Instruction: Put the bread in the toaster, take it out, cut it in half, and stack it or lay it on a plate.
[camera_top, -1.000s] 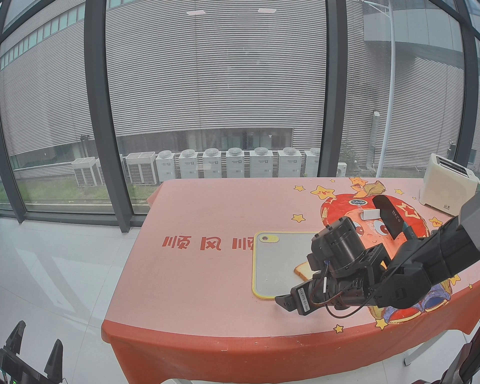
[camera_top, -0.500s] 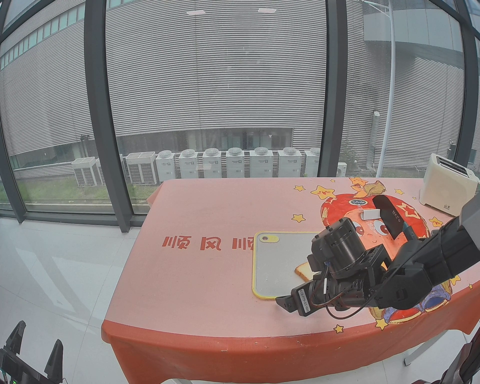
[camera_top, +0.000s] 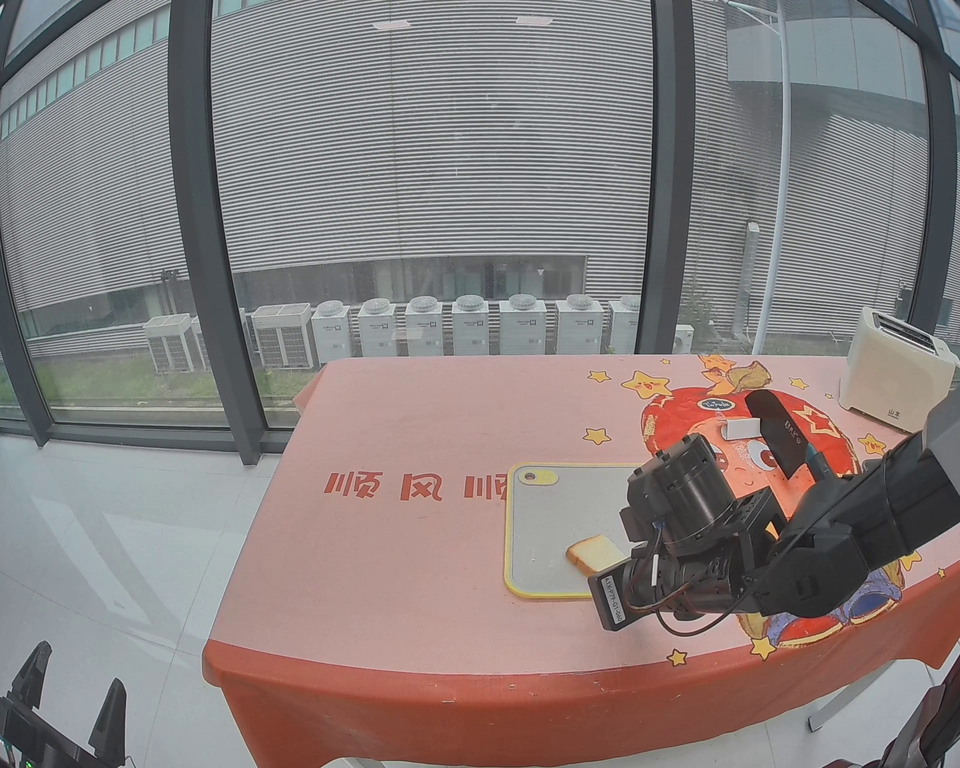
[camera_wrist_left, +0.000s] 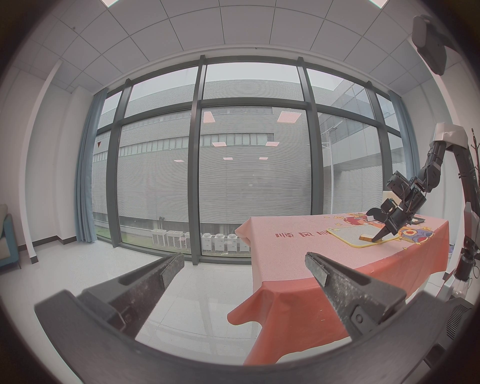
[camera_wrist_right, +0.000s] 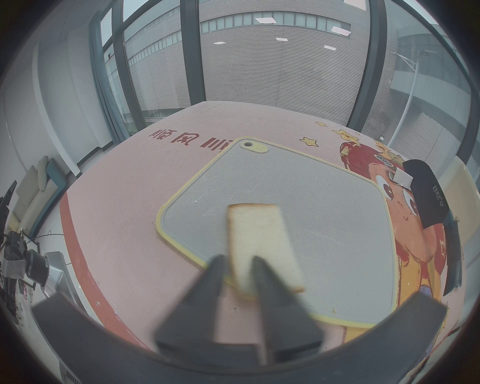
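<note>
**Bread slice gripped at the board's near edge**

The left tool (camera_wrist_left: 245, 262) hangs low, left of the salmon-pink bench (camera_top: 400, 560), with its fingers spread wide. At the near edge of the grey yellow-rimmed cutting board (camera_top: 545, 510), the narrowed right tool (camera_wrist_right: 239, 267) pinches the golden-brown bread slice (camera_wrist_right: 260, 240). The cream toaster (camera_top: 893, 372) stands far right.

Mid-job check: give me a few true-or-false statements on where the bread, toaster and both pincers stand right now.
1. The bread slice is in the toaster. False: it is over the cutting board.
2. The right pincer is closed on the slice's near end. True.
3. The left pincer is shut. False: it is open, down off the left side of the table.
4. The toaster stands at the table's far right. True.
</note>
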